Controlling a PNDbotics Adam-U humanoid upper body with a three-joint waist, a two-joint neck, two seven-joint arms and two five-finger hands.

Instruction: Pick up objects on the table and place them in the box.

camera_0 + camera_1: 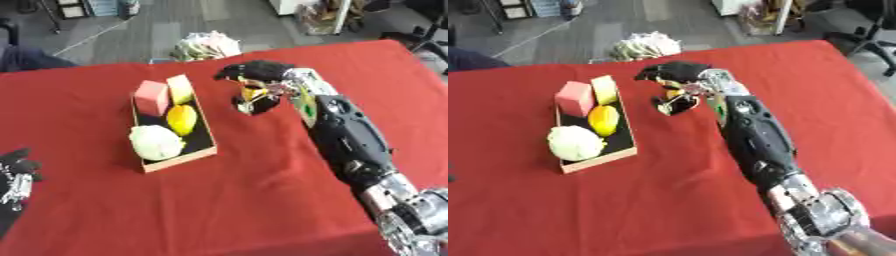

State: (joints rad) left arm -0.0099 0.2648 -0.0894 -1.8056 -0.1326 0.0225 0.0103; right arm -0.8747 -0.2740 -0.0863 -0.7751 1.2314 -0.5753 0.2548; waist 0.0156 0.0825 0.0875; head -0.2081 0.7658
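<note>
1. The left hand (17, 170) is resting at the table's (262, 200) near left edge, fingers relaxed.
2. The box (179, 161) is lying left of centre, holding a pale green ball (156, 142), yellow fruit (181, 120), pink block (151, 97) and pale yellow block (180, 88).
3. The right hand (254, 72) is curling over a yellow object (252, 94) beside the box, toward the far edge.

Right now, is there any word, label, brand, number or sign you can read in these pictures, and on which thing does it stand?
None can be read.
The box and the pink block, pale yellow block, yellow fruit and pale green round thing in it show no lettering.
The right hand and the small yellow and dark thing beneath it show none either.
</note>
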